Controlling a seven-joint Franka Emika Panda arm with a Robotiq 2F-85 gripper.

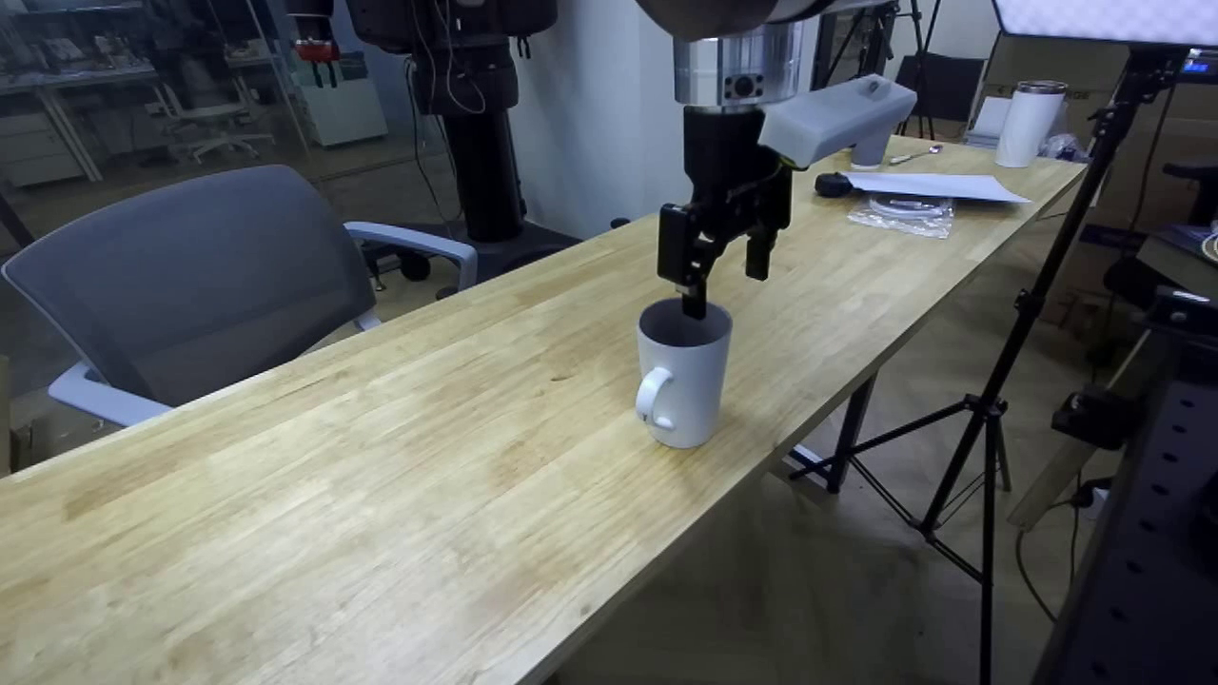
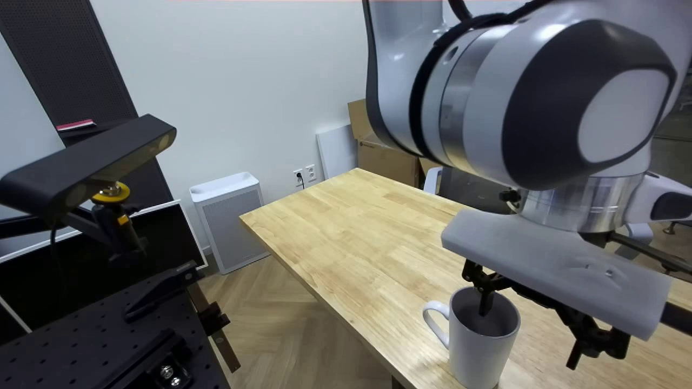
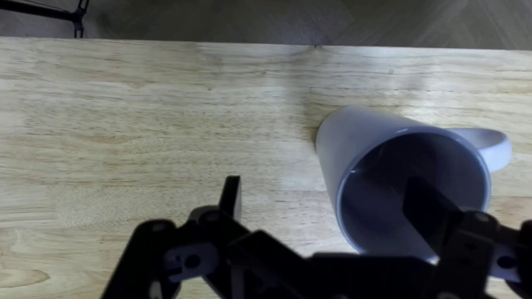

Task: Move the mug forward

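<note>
Gripper: spread wide, pinching nothing. Ceramic mug: upright on the bench; a bench edge runs near the mug. One finger is over or just within the mug's mouth, its depth not determinable; the opposite finger is outside the mug, on the side away from its handle.

Step in hand, as judged: lining up to grip the mug's wall. Recommended: descend straight, inner finger clear of the mug's rim and floor; close gently so both pads meet the wall squarely; then move the mug level, keeping it off the bench edge. An off-centre pinch could twist or tip it.

Count, with the mug as reference. Well beyond it in an exterior view: insulated tumbler, one; smaller cup, one; plastic bag, one; paper, sheet number not determinable. Across the bench from the mug: mesh-backed office chair, one.
</note>
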